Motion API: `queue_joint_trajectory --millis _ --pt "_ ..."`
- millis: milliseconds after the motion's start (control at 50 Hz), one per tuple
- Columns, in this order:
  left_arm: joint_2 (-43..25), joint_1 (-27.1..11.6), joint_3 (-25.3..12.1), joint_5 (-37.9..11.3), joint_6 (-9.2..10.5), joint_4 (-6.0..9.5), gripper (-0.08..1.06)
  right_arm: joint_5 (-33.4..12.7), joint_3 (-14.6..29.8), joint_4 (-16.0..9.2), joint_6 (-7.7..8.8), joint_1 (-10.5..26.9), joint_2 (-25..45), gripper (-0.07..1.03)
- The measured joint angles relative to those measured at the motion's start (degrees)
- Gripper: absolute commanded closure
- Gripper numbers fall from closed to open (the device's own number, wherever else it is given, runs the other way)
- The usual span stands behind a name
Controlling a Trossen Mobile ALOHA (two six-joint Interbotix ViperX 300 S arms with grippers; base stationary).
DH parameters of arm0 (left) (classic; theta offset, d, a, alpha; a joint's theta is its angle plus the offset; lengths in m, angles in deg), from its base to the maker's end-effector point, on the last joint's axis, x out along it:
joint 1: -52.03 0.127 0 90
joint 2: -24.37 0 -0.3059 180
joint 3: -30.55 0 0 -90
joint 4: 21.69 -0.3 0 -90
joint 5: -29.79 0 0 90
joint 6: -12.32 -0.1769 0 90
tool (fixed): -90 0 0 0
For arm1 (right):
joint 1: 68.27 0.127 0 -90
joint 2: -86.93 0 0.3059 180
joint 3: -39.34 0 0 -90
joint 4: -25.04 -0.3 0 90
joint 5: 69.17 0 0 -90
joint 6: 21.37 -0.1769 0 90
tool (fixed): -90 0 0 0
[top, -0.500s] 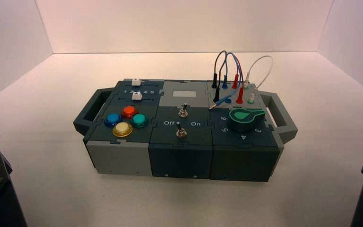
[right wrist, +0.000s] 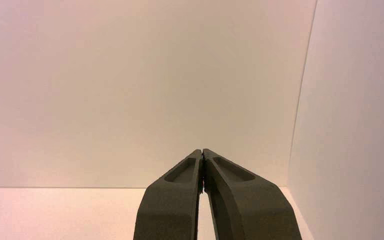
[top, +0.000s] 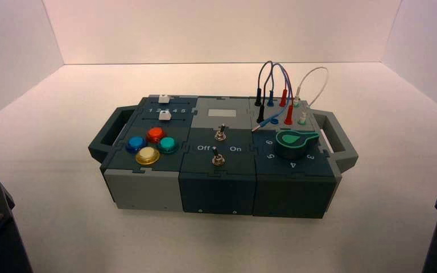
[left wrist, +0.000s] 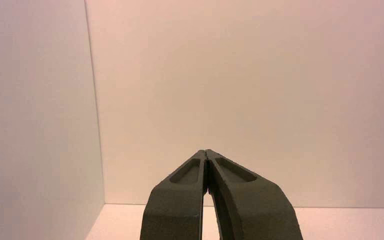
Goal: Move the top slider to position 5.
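Observation:
The box (top: 148,193) stands mid-table in the high view. Its top slider (top: 163,99), a small white cube, sits on the far track at the box's back left. A row of printed digits lies just in front of it, ending in position 5 (top: 182,110). A second, slightly larger white slider (top: 164,116) rides the nearer track. Both arms are parked at the near corners, far from the box. My left gripper (left wrist: 206,151) is shut on nothing and faces a bare wall. My right gripper (right wrist: 201,150) is likewise shut and empty.
Round blue (top: 134,144), red (top: 155,134), teal (top: 168,144) and yellow (top: 147,154) buttons sit in front of the sliders. Two toggle switches (top: 219,134) stand mid-box, a green knob (top: 293,143) at the right, with plugged wires (top: 273,85) behind it. Handles (top: 106,135) stick out at both ends.

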Motion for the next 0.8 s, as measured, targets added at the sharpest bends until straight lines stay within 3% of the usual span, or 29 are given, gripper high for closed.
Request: queue_joint_trajectory --millis 220,440,800 --pt "-0.1 0.0 -0.3 -2.5 0.00 0.00 1.00 -1.6 0.0 0.0 0.00 0.2 0.7 0.98" --pt "-1.0 0.0 -3.3 -11.8 0.00 0.09 1.00 -8.3 2.0 0.0 -0.18 2.6 1.8 0.98" --pt "-3.7 -3.3 -6.6 -25.8 -0.09 0.09 1.00 -19.2 5.3 -0.1 -0.53 13.7 5.9 0.98"
